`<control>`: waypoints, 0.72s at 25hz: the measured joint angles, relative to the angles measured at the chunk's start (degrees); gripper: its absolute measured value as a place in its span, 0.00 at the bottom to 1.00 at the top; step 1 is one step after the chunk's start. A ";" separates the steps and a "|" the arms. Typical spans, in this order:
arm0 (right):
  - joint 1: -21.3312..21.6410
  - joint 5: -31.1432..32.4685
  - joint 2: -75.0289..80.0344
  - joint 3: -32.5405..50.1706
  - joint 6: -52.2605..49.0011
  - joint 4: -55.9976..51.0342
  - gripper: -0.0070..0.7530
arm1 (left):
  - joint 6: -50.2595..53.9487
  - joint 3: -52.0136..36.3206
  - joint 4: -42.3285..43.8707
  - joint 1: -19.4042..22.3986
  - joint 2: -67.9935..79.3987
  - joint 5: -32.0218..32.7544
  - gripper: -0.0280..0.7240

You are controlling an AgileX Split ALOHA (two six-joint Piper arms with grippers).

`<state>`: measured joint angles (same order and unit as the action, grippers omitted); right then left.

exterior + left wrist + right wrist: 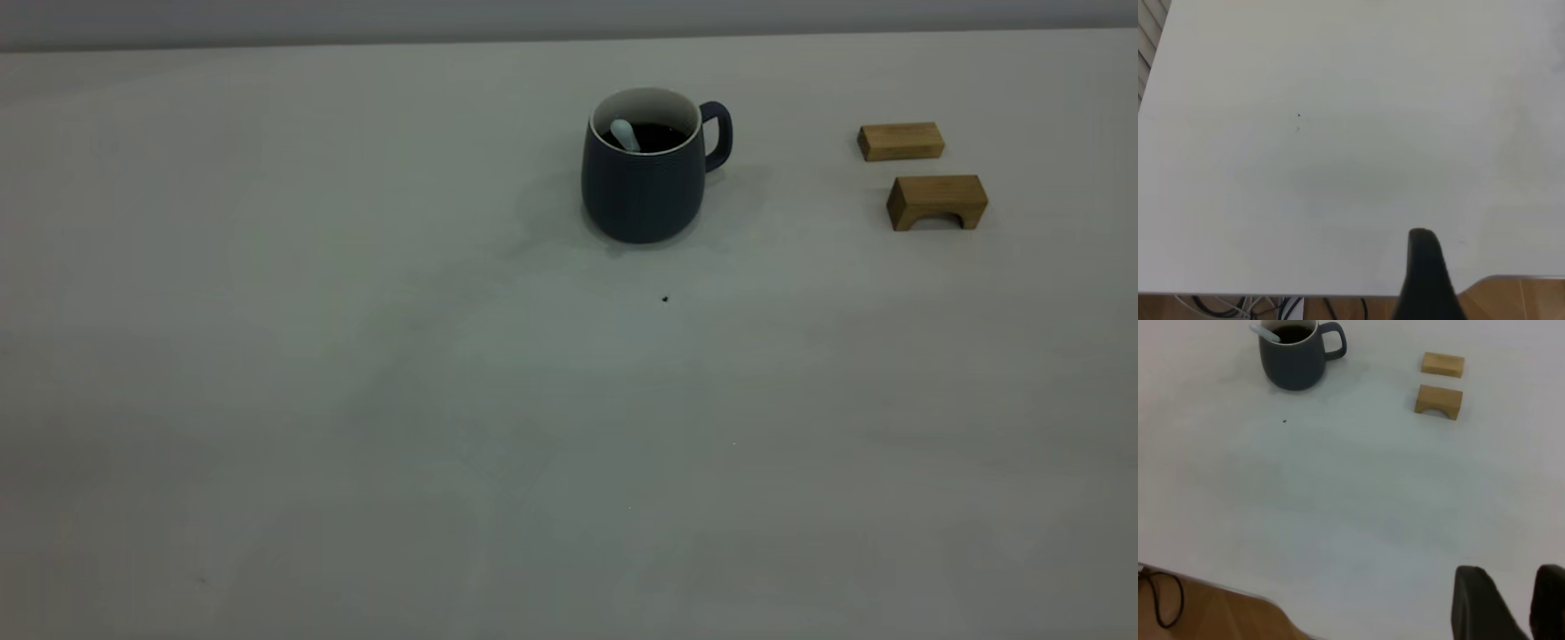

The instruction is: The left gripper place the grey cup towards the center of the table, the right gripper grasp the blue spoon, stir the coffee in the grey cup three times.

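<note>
In the exterior view, the rounded dark slate-grey cup (646, 169) with a white interior and loop handle stands upright on the broad off-white matte desk (356, 400), up toward twelve o'clock from the desk's middle, its handle pointing to three o'clock. Dark, nearly black coffee (653, 136) fills it, and the slim spoon with the pale light-blue handle (626, 135) leans inside against the rim at the cup's nine o'clock side. A tiny dark speck (665, 300) lies on the desk at six o'clock from the cup. Two small wooden blocks sit well apart from the cup toward three o'clock: a plain rectangular block (901, 141) and, just beside it at five o'clock, an arched block (937, 202). Neither arm appears here. In the left wrist view, one blocky black finger of the left gripper (1426, 277) hangs over the desk's near edge, above bare surface; whether its fingers are spread or pressed together cannot be told. In the right wrist view, the right gripper (1515, 603) hovers near the desk edge, far from the cup, its two black fingers (1478, 603) spread with a gap between them and pinching nothing.
</note>
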<state>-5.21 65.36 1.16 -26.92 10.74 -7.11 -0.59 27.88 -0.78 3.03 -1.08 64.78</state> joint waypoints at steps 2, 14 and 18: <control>0.00 -0.06 0.00 0.00 -0.05 -0.50 0.32 | 0.00 0.00 0.00 0.00 0.00 0.00 0.82; 0.00 -0.06 0.00 0.00 -0.85 -1.41 0.32 | 0.00 0.00 0.00 0.00 0.00 0.00 0.82; 0.00 -0.06 0.00 0.00 -1.64 -1.18 0.32 | 0.00 0.00 0.00 0.00 0.00 0.00 0.82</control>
<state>-5.21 65.30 1.16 -26.92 9.09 -8.30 -0.59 27.88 -0.78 3.03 -1.08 64.78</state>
